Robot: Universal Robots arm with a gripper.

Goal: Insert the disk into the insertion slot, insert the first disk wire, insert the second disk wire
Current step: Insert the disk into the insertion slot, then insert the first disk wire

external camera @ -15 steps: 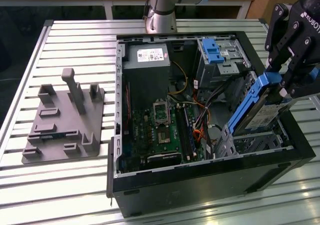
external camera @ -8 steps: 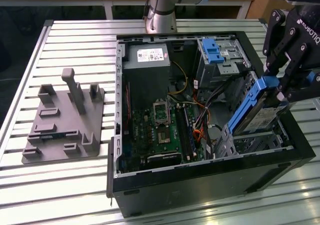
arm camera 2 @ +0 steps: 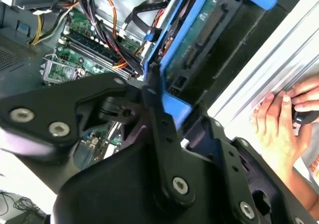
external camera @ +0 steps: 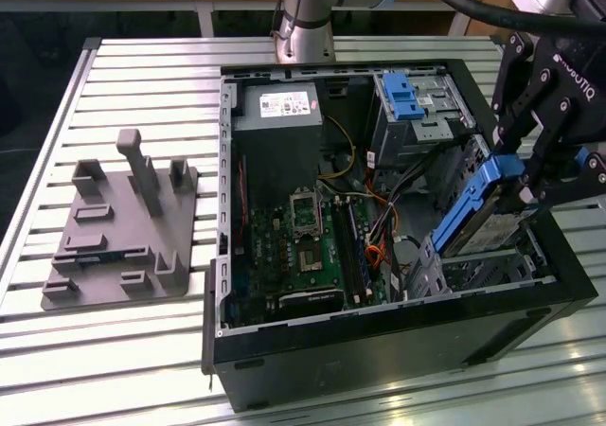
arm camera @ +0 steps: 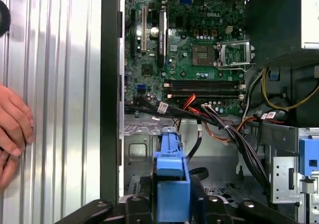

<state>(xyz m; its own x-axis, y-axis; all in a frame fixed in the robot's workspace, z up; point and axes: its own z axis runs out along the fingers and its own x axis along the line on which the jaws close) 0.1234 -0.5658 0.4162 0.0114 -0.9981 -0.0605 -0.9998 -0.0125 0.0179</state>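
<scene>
Inside the open computer case [external camera: 379,341], the insertion slot [external camera: 488,270] sits at its near corner on the exterior view's right. The disk [external camera: 476,216] tilts over it, my gripper [external camera: 519,182] clenched on its blue carrier. I judge that squaring the carrier to the cage matters most.

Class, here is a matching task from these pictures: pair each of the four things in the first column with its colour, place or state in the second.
Things:
1. disk
2. motherboard
3. fixture plate
4. hand

Descriptions:
A. green, lying flat inside the computer case
B. grey, outside the case at the exterior view's left
C. blue-framed, tilted, gripped by the end effector
D. fingers laid on the table slats

Pairs: 1-C, 2-A, 3-B, 4-D.
</scene>
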